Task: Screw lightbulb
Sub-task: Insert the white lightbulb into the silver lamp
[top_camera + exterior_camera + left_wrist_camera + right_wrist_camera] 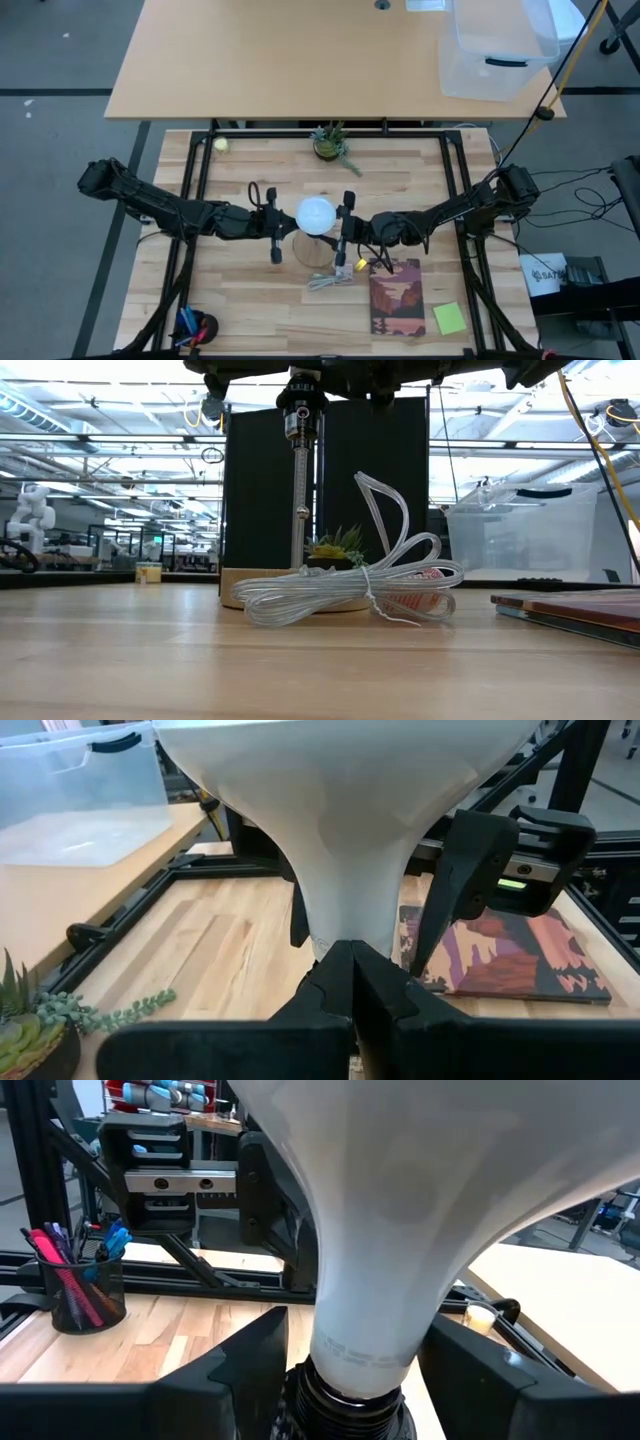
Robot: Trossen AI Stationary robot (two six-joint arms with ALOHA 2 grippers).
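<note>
The white lightbulb [315, 214] stands upright, globe up, its neck [370, 1310] going down into a dark ribbed socket [345, 1410]. The socket tops a thin rod [298, 500] that rises from a round wooden disc [311, 252]. My left gripper [352, 965] comes level from the table's left, and its fingertips meet in front of the neck's lower end. My right gripper [365, 1370] comes level from the right. It is open, with one finger [250, 1365] on each side of the neck and a narrow gap to it. Both also show in the high view, the left gripper [290, 224] and the right gripper [336, 228]. My left gripper's shut fingertips [330, 985] stand right at the lower end of the bulb's neck [335, 935] and hide what lies behind them. I cannot tell whether they touch the bulb or the socket.
A coiled clear cord [330, 280] lies beside the disc, with a book [396, 296] and a yellow-green note [449, 318] to its right. A pen cup [195, 328] stands near left. A potted plant [330, 142] and a small candle-like jar sit far. A clear bin [500, 50] is on the far table.
</note>
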